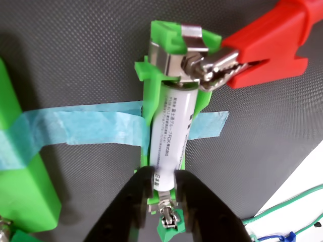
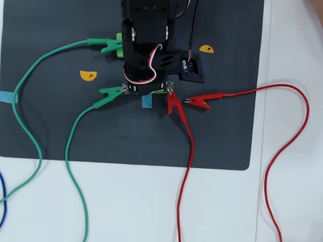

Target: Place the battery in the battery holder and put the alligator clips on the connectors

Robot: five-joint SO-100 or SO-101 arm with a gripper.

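On the dark mat, under the arm, as seen from the room:

- battery (image 1: 174, 128): lying lengthwise inside the battery holder (image 1: 151, 98), printed side up. A rigid little cylinder, likely light, with a smooth wrapper that looks slippery; best taken across the middle of its barrel, where round sides meet the pads squarely
- gripper (image 1: 164, 184): black fingers open around the holder's near end, one to each side, in the wrist view
- holder: thin green plastic, held down by a blue tape strip (image 1: 96, 126); probably flexes a little and could shift if pushed hard
- red alligator clip (image 1: 252, 58): its teeth bite the metal connector (image 1: 194, 48) at the far end of the holder. Sprung and stiff; its rubber sleeve is the place to squeeze
- second red clip (image 2: 199, 102): loose on the mat, right of the holder in the overhead view
- green clip (image 2: 112, 92): at the holder's left end, overhead view; whether it actually grips the tab is too small to tell
- another green clip (image 2: 107, 44): beside a green piece mostly hidden by the arm
- hidden: the overhead camera sees almost nothing of battery or holder beneath the arm; the near tab (image 1: 169, 214) sits half behind the fingers; the wide green block (image 1: 20, 166) is cut off at the frame edge
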